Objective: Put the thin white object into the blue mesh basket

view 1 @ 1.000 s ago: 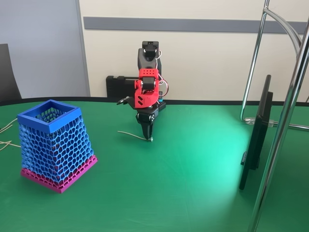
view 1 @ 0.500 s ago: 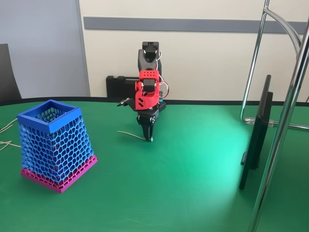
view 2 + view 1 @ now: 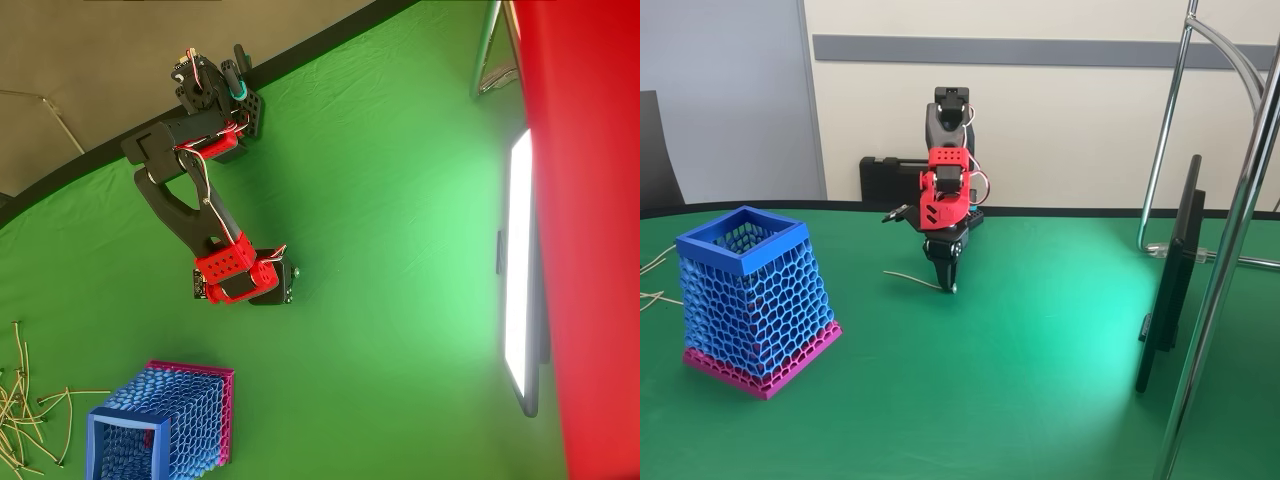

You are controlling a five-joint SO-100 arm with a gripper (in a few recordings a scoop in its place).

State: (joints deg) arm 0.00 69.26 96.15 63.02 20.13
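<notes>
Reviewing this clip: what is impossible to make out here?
- Whether the gripper is shut on the thin white object: fingertips too small in the fixed view, under the arm in the overhead view.
- The white object's right end: hidden at the fingertips.
- The inside of the blue mesh basket: blocked by its walls.
- The pale strands: cut off by the overhead picture's left edge.

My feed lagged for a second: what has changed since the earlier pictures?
Very little. In the fixed view the gripper stays tip-down at the right end of the white cord, which still lies on the table; only the red wrist has edged slightly down. Whether the cord is pinched cannot be told. The basket has not moved.
</notes>
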